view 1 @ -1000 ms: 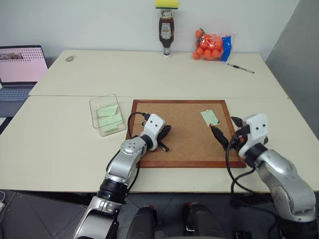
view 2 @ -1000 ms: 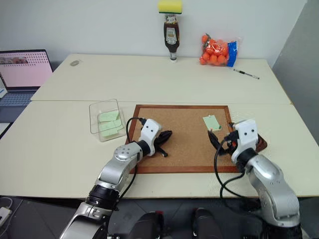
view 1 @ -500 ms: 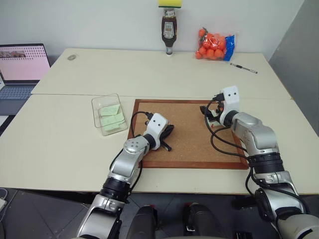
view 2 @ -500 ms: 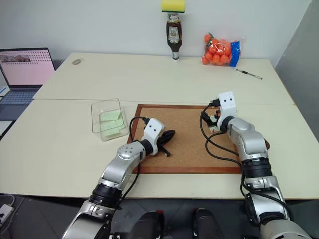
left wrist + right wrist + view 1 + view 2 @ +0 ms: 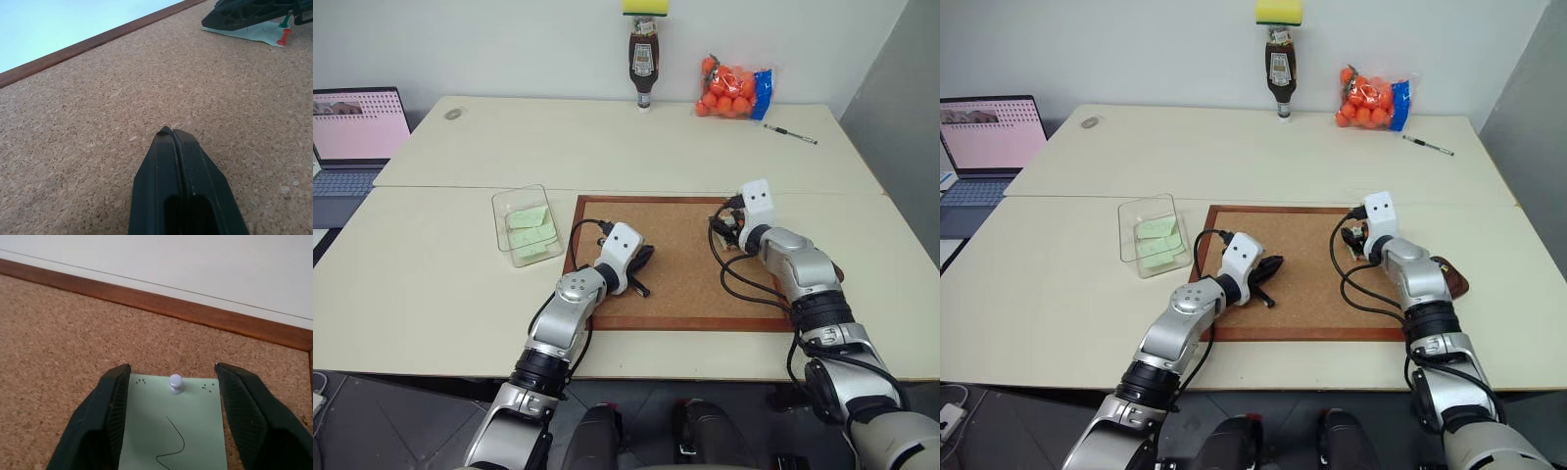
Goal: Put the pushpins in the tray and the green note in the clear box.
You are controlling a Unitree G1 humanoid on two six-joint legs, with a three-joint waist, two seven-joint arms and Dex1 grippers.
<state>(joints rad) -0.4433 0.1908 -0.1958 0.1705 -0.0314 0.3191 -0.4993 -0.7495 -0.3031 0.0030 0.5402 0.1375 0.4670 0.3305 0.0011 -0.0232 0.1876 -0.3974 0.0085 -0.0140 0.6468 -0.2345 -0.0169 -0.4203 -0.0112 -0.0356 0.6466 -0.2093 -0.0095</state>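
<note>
A green note (image 5: 171, 431) lies on the corkboard (image 5: 675, 284), held at its far edge by a pale pushpin (image 5: 175, 383). My right gripper (image 5: 172, 368) is open low over the note, one finger on each side of that pin and neither touching it. By the same note the left wrist view shows a red pushpin (image 5: 282, 40) and a green pushpin (image 5: 285, 20). My left gripper (image 5: 646, 257) rests shut and empty on the board's left half. The dark brown tray (image 5: 1454, 279) sits by the board's right edge, partly behind my right arm. Left of the board, the clear box (image 5: 495, 217) holds pale green slips.
At the far edge of the table stand an upturned sauce bottle (image 5: 643, 59) with a yellow sponge on it and a bag of orange balls (image 5: 734, 88). A pen (image 5: 790, 134) lies right of the bag. An open laptop (image 5: 352, 127) is at the far left.
My right arm has reached forward from the board's near right edge to the green note, bringing its fingers around the pale pin. The left arm has stayed put.
</note>
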